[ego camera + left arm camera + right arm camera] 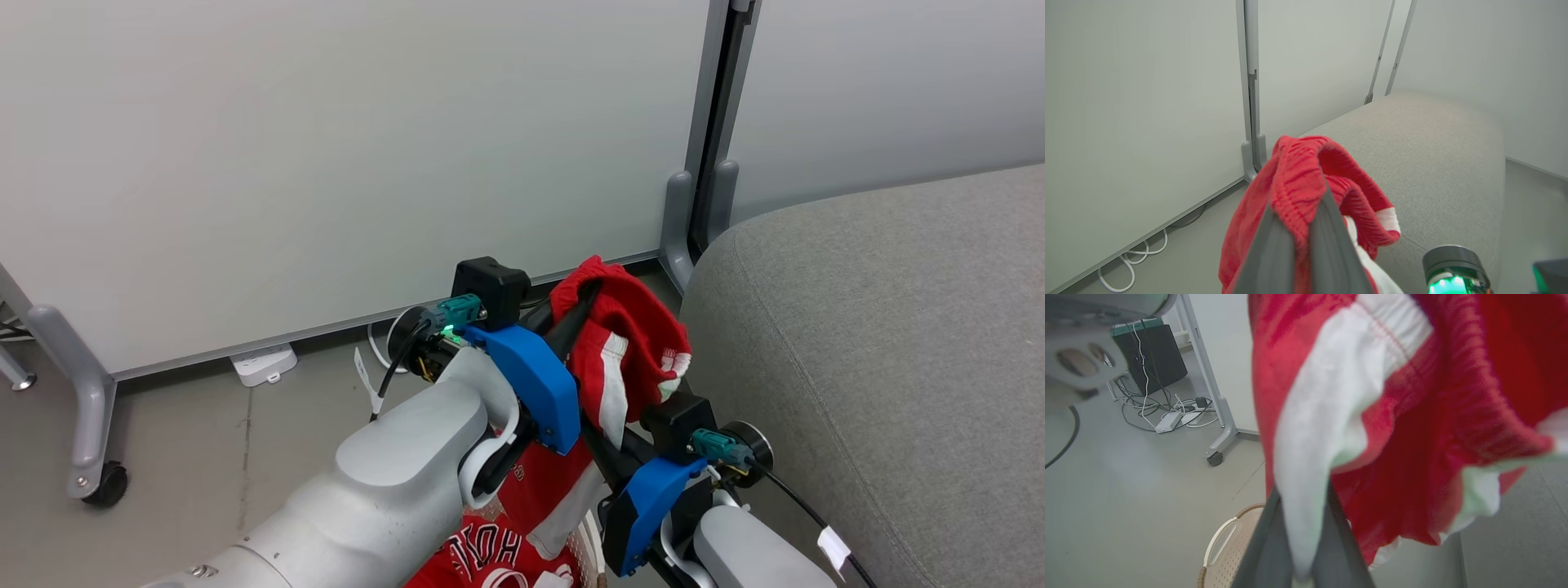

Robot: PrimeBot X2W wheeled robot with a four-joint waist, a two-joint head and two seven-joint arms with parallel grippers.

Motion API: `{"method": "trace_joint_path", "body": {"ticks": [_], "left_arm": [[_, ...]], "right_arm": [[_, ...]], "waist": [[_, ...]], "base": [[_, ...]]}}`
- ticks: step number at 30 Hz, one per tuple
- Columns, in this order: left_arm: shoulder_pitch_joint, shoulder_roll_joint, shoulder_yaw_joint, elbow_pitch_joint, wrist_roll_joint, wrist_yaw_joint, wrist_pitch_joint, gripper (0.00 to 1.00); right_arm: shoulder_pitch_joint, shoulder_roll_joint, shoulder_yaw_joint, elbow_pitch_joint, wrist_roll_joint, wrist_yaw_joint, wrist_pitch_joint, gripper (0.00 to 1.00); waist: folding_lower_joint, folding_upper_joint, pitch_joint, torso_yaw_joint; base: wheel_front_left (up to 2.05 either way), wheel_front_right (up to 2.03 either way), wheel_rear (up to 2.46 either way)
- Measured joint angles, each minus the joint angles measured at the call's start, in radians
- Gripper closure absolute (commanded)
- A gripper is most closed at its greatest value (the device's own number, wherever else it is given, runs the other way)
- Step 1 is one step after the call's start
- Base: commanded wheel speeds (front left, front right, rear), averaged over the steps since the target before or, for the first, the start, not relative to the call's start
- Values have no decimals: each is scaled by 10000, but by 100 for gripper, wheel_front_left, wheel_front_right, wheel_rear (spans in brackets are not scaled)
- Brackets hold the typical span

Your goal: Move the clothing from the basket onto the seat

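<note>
The red shorts with white bands hang bunched in the air just left of the grey seat. My left gripper is shut on their top fold, and in the left wrist view its fingers pinch the red cloth with the seat beyond. My right gripper is shut lower down on a white band of the shorts. The red jersey with white lettering lies below my arms. In the right wrist view, the basket rim and handle show on the floor under the shorts.
A white partition wall on grey wheeled feet stands behind. A white power strip and cables lie at its base. In the right wrist view, a black box with tangled cables sits on the grey floor.
</note>
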Motion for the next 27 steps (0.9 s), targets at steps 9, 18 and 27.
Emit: {"method": "trace_joint_path", "body": {"ticks": [9, 18, 27], "left_arm": [[308, 27, 579, -119, 711, 111, -176, 0], [3295, 986, 3039, -2504, 3501, -140, -186, 0], [6176, 1446, 5114, -3728, 5260, -451, -186, 0]], "right_arm": [[-68, -4, -397, 105, -284, 0, -128, 100], [-57, 0, -1030, 127, -621, 0, -207, 100], [28, -2, -1488, -176, -819, 0, -209, 100]], "waist": [[-1, 0, -6, 81], [0, 0, 73, 163], [-1, 0, 189, 252]], "base": [[0, 0, 0], [0, 0, 0], [0, 0, 0]]}}
